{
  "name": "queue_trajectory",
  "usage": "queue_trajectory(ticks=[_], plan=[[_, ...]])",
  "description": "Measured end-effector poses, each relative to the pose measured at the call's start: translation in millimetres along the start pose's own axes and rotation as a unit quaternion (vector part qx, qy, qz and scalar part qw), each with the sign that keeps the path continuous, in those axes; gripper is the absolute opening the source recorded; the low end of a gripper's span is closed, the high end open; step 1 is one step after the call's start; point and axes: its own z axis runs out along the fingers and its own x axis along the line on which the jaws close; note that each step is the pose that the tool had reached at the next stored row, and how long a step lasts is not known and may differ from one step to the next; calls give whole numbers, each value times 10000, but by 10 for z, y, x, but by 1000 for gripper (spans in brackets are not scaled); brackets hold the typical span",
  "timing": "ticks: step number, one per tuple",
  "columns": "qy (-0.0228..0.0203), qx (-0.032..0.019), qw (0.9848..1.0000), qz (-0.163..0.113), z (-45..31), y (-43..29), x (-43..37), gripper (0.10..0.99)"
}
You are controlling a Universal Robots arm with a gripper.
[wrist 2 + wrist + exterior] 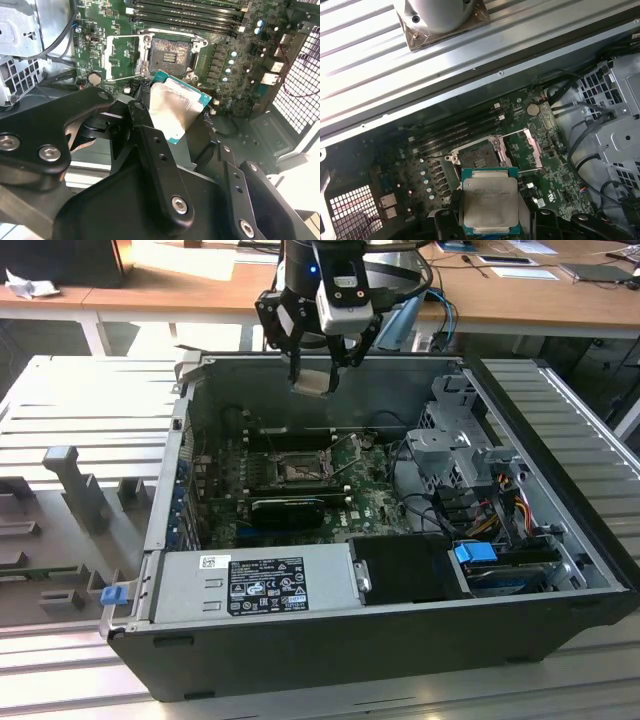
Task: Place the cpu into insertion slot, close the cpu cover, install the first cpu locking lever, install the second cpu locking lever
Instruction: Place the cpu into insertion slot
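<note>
- The small flat square silver-topped cpu (490, 202) is gripped at its edges by the black tool (314, 376), closed on it
- It is held above the square dark insertion slot (477, 155), well apart from it
- The thin metal-frame cpu cover (532, 147) is swung open, so placement is judged in hand — squaring the chip over the recess is called for

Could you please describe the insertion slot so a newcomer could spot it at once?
Inside the open computer case, find the green motherboard. Next to the long parallel memory slots lies the insertion slot, the only square, dark, metal-rimmed recess.
</note>
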Motion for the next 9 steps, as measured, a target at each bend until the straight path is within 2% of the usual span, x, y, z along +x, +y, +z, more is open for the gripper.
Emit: queue_trajectory(ticks=[9], plan=[[-32, -8, 9993, 361, 0, 0, 0, 529]])
